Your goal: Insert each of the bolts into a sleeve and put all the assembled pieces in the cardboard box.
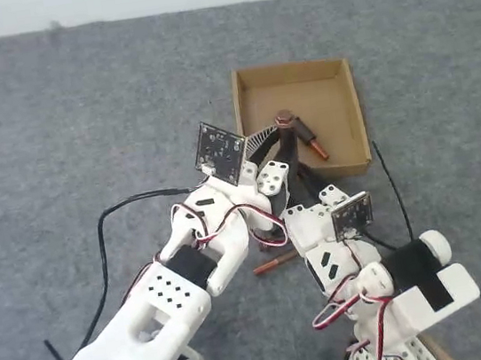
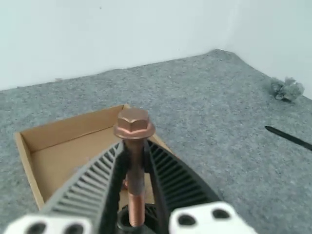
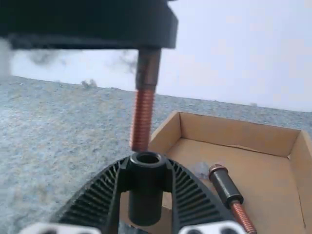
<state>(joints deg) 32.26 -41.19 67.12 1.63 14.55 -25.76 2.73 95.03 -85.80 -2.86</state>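
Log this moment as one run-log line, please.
left claw: bolt | right claw: sleeve | bolt tip at sleeve mouth | box: one assembled piece | table: loose bolt

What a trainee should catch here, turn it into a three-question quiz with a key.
1. True or false: the left gripper is shut on the copper hex-head bolt.
2. What holds the black cylindrical sleeve? A) right gripper B) left gripper C) nothing
3. Fill in: ___ assembled bolt-and-sleeve piece lies in the brown cardboard box.
Key: 1 true; 2 A; 3 one.
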